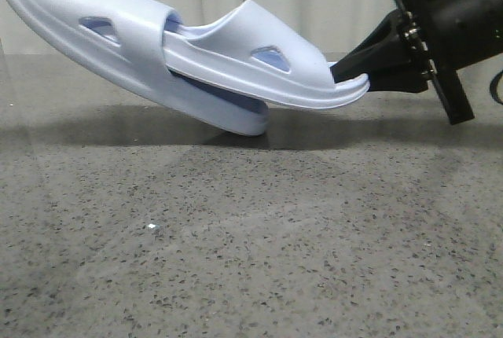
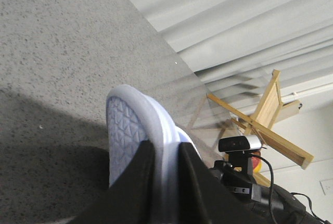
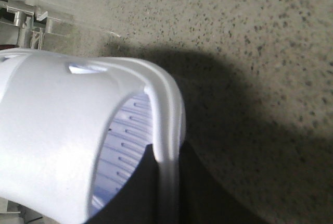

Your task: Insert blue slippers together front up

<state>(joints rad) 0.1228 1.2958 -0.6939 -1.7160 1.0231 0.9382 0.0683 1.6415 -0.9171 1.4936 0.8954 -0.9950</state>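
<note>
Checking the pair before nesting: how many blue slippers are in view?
2. One slipper is upper left, slanting down to the table, held by the left gripper. The other slipper is pushed under its strap, toe held by the right gripper.

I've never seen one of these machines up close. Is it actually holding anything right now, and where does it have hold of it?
Yes, each gripper holds one pale lavender-blue foam slide sandal by its toe edge: right gripper the inserted sandal, left gripper the outer sandal.

Two blue slippers [image 1: 196, 63] nested above speckled table [image 1: 251, 244], right gripper [image 1: 354, 71] clamping one's toe at 3 o'clock
</note>
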